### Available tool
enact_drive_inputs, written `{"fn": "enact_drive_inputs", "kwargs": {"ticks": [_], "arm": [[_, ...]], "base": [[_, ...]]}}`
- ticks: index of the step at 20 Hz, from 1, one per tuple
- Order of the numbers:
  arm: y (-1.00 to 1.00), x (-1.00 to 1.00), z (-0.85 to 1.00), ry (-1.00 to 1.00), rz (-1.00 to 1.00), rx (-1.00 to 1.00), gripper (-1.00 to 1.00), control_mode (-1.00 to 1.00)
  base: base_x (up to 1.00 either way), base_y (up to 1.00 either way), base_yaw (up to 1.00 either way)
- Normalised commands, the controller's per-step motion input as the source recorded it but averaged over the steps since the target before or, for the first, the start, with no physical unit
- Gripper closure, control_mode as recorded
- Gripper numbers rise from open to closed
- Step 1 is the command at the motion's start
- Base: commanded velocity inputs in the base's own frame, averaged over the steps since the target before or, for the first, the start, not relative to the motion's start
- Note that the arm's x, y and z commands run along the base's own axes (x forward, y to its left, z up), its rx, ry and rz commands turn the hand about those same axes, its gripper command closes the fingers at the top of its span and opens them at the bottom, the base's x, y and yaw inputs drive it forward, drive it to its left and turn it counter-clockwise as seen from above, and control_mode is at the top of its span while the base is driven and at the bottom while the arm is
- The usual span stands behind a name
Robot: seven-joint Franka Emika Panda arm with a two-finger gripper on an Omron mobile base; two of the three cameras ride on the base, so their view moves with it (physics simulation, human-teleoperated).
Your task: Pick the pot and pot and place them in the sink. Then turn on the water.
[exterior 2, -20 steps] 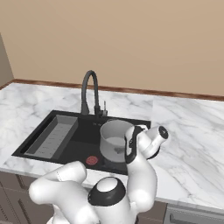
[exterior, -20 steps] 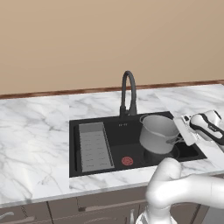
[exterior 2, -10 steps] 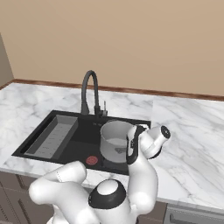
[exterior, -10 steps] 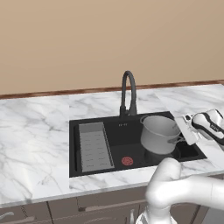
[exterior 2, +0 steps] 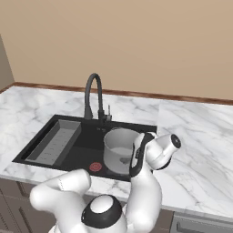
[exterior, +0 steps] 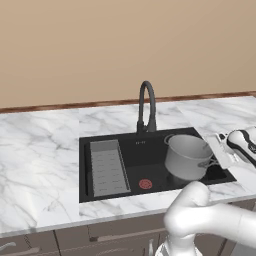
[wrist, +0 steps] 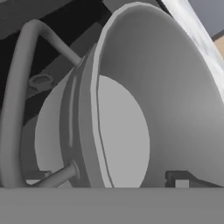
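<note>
So the grey stockpot (exterior: 187,156) is sitting upright down in the black sink (exterior: 131,160), over at the right end of the basin, open top facing up. You can see one of its little loop handles poking out on the side toward the counter's (exterior: 40,155) right end. At the left end of the basin there's a grey ribbed tray (exterior: 107,167), and between tray and pot, near the front wall, a small red drain (exterior: 145,184). The black gooseneck faucet (exterior: 146,107) stands at the back edge of the sink, arching forward just left of the pot.

The robot's gripper (exterior: 225,150) hangs right at the pot's right side, above the sink's right edge. Its fingers straddle the pot's wall and hold it. From the hand camera you're looking almost straight along the pot's rim (wrist: 94,100), really close up, with a thin wire handle curving off to one side; one dark fingertip (wrist: 181,179) shows at the bottom, just beside the pot wall.

White marble counter all around, tan wall behind.
</note>
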Motion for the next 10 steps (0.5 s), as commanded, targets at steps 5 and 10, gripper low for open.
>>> {"fn": "enact_drive_inputs", "kwargs": {"ticks": [5,10], "arm": [[0.0,-0.33,0.0,0.0,0.0,0.0,-1.0,-1.0],[0.0,-0.2,0.0,0.0,0.0,0.0,-1.0,-1.0]], "base": [[0.0,0.0,0.0],[0.0,0.0,0.0]]}}
